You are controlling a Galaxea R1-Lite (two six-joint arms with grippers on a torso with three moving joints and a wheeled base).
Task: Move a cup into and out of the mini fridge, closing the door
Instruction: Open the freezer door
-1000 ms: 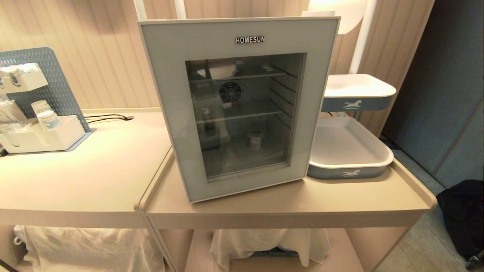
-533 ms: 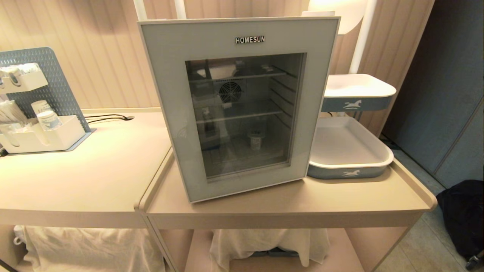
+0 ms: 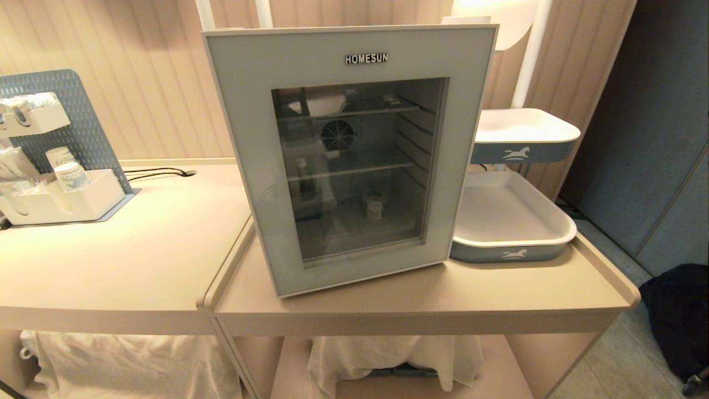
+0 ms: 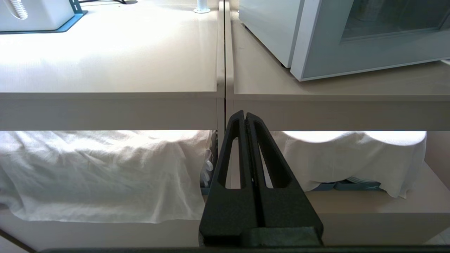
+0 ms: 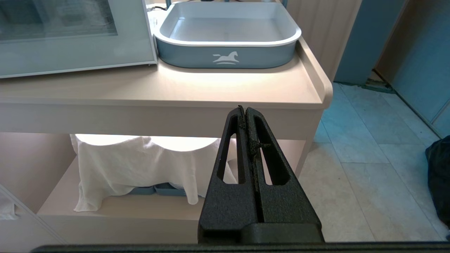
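The white mini fridge (image 3: 243, 166) stands on the beige counter with its glass-windowed door (image 3: 354, 55) shut flat against it. Through the dark glass the small white cup (image 3: 375, 206) shows upright on the fridge floor, below the lower wire shelf. Neither arm reaches into the head view. My left gripper (image 4: 245, 114) hangs shut and empty below the counter's front edge, near the seam between the two tables. My right gripper (image 5: 243, 109) is also shut and empty, low in front of the counter's right end. The fridge door's lower corner (image 4: 351, 52) shows in the left wrist view.
A blue-and-white tray (image 3: 554, 235) sits right of the fridge, with a second tray (image 3: 559, 136) raised behind it. A pegboard organiser with paper cups (image 3: 66, 174) stands far left. White cloths (image 3: 388, 354) cover the lower shelves. A dark bag (image 3: 678, 316) lies on the floor right.
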